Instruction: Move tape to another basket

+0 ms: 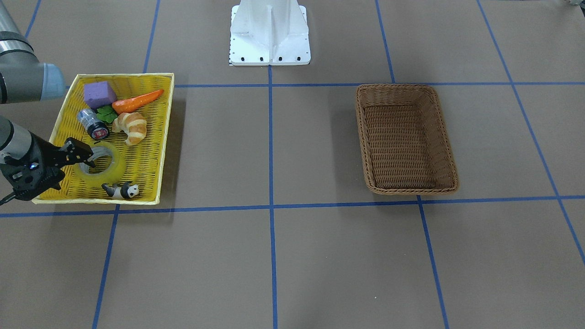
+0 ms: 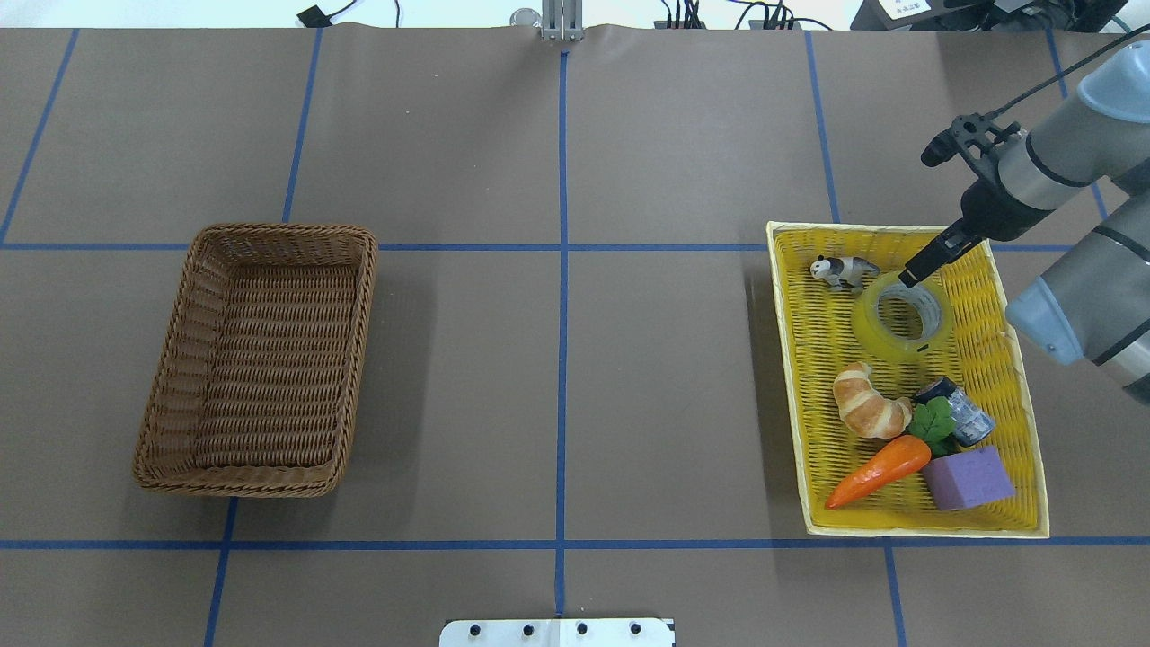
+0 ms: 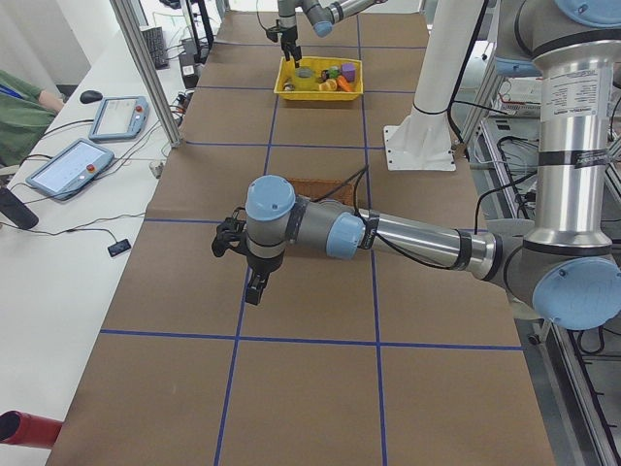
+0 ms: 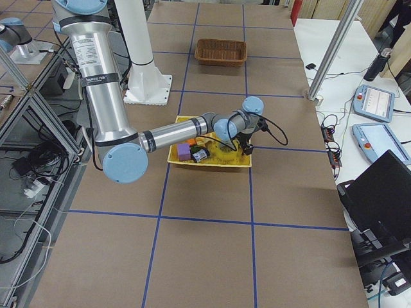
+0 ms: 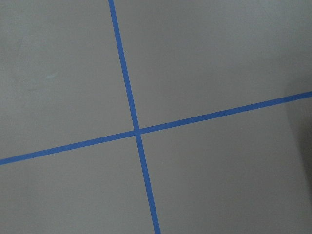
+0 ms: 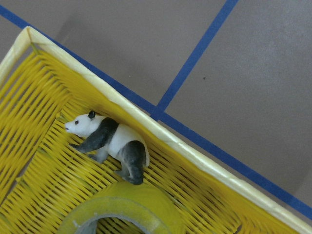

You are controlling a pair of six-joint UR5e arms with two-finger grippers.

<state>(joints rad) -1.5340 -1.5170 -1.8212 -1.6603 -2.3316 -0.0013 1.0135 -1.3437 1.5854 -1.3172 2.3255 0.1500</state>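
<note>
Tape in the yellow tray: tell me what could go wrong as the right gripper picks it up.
1. The right gripper is at one edge of the tape, so the roll may tilt or slip from an off-centre hold.
2. The panda lies close beside that edge and could get knocked.
3. The basket sits far across the table, so a weak hold may drop the roll on the way.

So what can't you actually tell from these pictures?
Right claw: exactly how far it is from the tape; the claw overlaps its rim in the front-facing and overhead views.
Left claw: exactly how high it is; only the left side view shows it.
Right wrist view: the tape is cut off at the bottom edge.
</note>
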